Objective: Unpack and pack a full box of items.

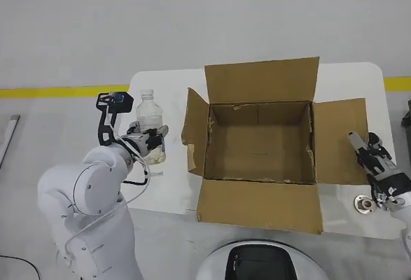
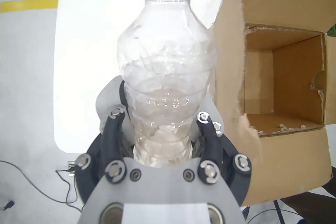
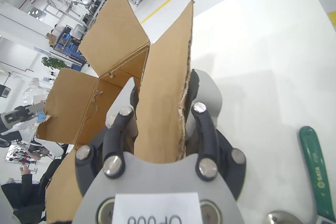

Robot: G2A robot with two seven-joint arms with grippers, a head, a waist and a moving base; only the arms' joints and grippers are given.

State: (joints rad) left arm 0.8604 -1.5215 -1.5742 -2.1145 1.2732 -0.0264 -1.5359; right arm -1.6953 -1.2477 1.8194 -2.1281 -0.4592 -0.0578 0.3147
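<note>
The clear, crumpled plastic bottle (image 2: 168, 59) with a white cap is held upright just left of the open brown cardboard box (image 1: 258, 150), over the white table (image 1: 166, 192); its base is clear of the table. The left gripper (image 2: 160, 116) pinches its lower body. The box looks empty, so packing seems next: lift the bottle above the raised left flap (image 1: 194, 133), keep it upright and squeeze lightly, since the thin wall dents. The right gripper (image 3: 162, 109) is closing on the right flap (image 1: 339, 140), to steady the box
</note>
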